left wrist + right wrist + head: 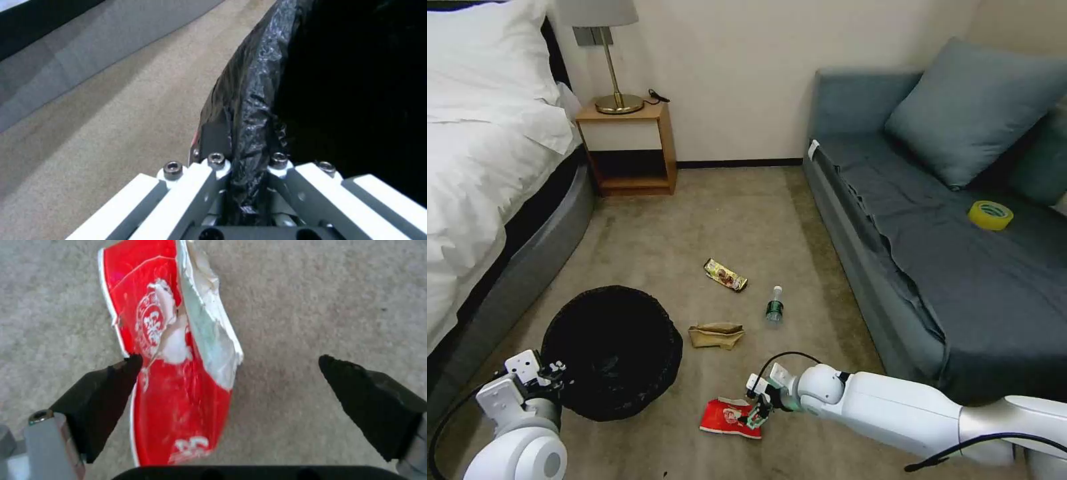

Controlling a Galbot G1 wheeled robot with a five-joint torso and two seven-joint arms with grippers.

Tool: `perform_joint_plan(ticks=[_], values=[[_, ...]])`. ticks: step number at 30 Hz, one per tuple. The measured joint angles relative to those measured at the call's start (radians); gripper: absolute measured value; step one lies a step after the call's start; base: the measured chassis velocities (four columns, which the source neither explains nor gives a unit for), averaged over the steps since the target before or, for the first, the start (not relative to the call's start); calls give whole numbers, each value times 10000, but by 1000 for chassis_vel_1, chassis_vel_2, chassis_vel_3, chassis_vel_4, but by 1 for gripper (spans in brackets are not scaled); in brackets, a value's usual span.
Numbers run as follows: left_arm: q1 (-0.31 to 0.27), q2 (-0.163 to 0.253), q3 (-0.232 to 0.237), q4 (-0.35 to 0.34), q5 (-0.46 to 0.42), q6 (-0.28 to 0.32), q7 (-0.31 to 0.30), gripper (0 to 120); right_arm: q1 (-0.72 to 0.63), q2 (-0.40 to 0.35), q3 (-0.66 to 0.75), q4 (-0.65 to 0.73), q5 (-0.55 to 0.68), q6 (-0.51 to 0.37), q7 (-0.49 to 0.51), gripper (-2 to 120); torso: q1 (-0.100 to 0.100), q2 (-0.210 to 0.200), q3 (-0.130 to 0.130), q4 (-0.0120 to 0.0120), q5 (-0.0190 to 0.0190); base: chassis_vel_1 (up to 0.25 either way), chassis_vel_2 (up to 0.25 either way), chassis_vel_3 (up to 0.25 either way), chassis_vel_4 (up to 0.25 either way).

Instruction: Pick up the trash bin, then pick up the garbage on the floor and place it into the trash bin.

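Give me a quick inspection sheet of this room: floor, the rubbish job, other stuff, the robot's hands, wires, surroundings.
Surface: beige carpet, no spills seen.
Job's things: trash bin, black-lined, on the left; red snack packet, brown paper bag, small bottle and candy wrapper all lie on the floor.
Clutter: yellow tape roll on the sofa.
Grippers: left gripper clamped on the bin's bagged rim; right gripper over the red packet, fingers spread either side.
Cables: black cable looping at the right wrist.
Surroundings: bed, nightstand with lamp, grey sofa.
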Motion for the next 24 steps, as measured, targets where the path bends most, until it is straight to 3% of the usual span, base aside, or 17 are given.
perform_joint_plan(ticks=[7,14,24], values=[[0,-39,21,73,9,-69,25,3,64,650,-324,-1173,-346,675,90,100,0,0,0,1,0,0,0,0,0],[-14,-41,49,124,64,-116,54,3,38,631,-293,-1420,-433,861,43,97,0,0,0,1,2,0,0,0,0],[-44,-21,29,185,147,-156,82,3,24,377,-237,-1235,-513,1116,-94,62,0,0,0,1,0,0,0,0,0]])
